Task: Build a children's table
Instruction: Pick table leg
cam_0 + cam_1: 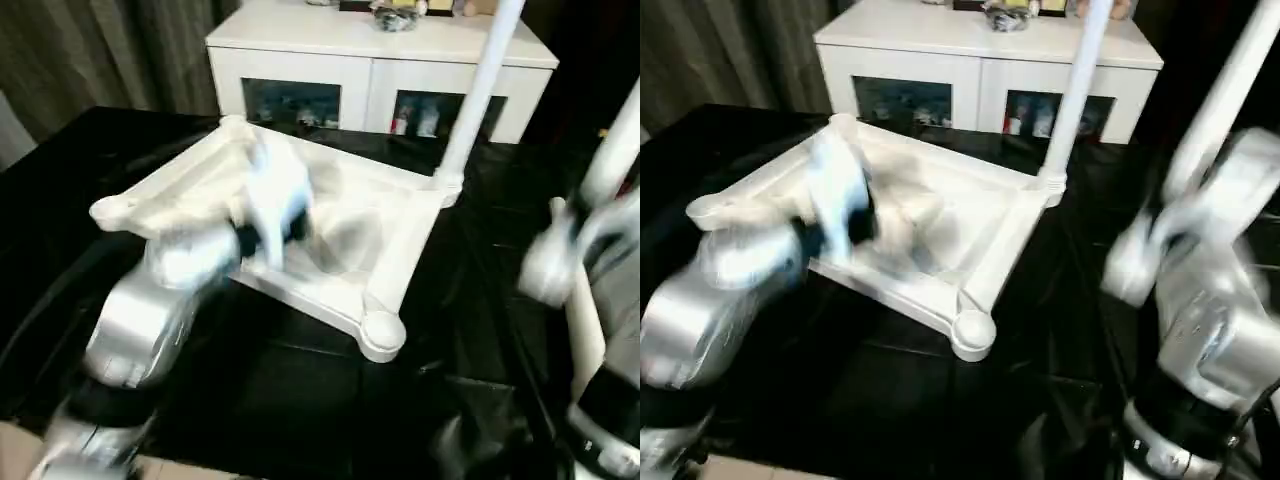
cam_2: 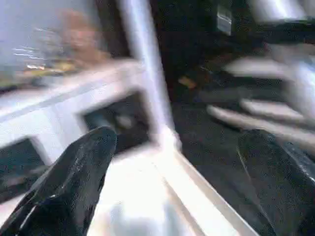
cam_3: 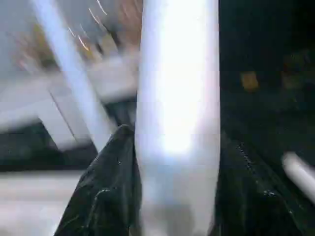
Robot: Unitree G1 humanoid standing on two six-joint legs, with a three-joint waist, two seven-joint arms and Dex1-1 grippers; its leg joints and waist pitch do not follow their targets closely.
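Observation:
The children's table top [image 1: 400,225] lies underside up on the black work table, its ribs showing. One white leg [image 1: 478,95] stands upright in the far right corner socket. The near right socket [image 1: 382,333] is empty. My left gripper [image 2: 177,140] hovers over the middle of the top, open, with nothing between its black fingers [image 2: 81,172]. At the right, beyond the top's edge, my right gripper [image 3: 179,162] is shut on a second white leg [image 3: 177,98]. That leg [image 1: 1230,95] rises steeply above my right forearm.
The black-covered work table [image 1: 300,400] extends in front of the top. Behind it stands a white cabinet with glass doors [image 1: 380,60] with small items on it. Blurred white tube shapes [image 2: 256,110] lie off to one side in the left wrist view.

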